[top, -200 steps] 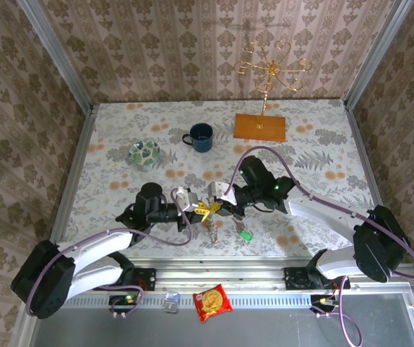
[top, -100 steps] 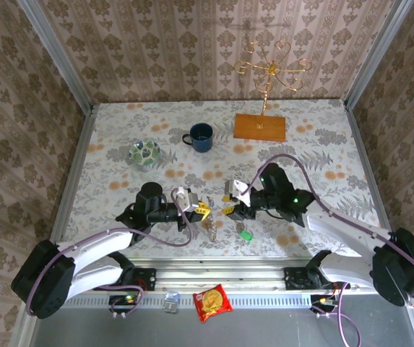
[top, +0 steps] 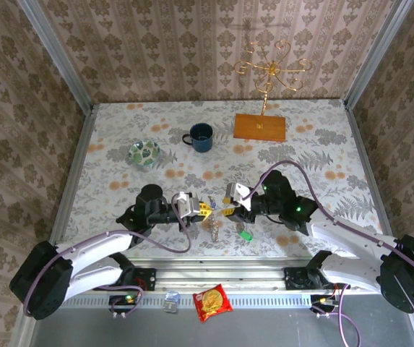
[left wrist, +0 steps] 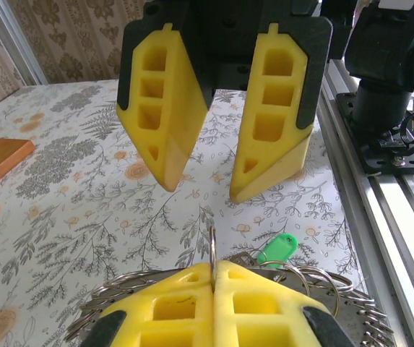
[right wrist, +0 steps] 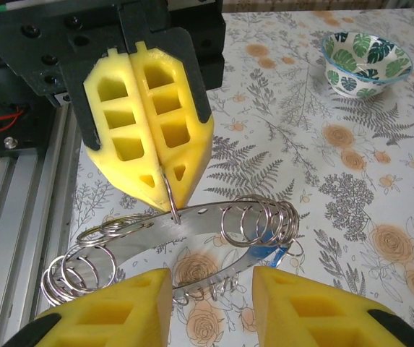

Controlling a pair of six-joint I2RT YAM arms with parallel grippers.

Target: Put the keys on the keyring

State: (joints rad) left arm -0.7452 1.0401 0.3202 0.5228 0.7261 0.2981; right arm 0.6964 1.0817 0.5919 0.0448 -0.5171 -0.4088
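Observation:
The keyring (right wrist: 156,244), a flat grey metal ring strung with several small wire loops, hangs just above the table near its front edge (top: 211,223). My left gripper (left wrist: 214,266) is shut on one thin wire loop (left wrist: 212,242) that stands up from the keyring. Facing it, my right gripper (right wrist: 212,307) is open, its fingertips on either side of the keyring's near edge without touching. A blue key (right wrist: 273,253) hangs under a cluster of loops on the keyring. The green key (left wrist: 277,249) lies loose on the table (top: 244,234), just right of the keyring.
A blue mug (top: 201,136) and a green-patterned glass dish (top: 144,152) stand at the back left. A gold wire stand (top: 272,69) on a wooden base (top: 260,126) is at the back. The metal rail (left wrist: 380,217) runs along the near edge, with a snack packet (top: 212,302) below it.
My right gripper has opened and drawn back a little to the right, away from the keyring. The left gripper stays shut on the wire loop, nearly still.

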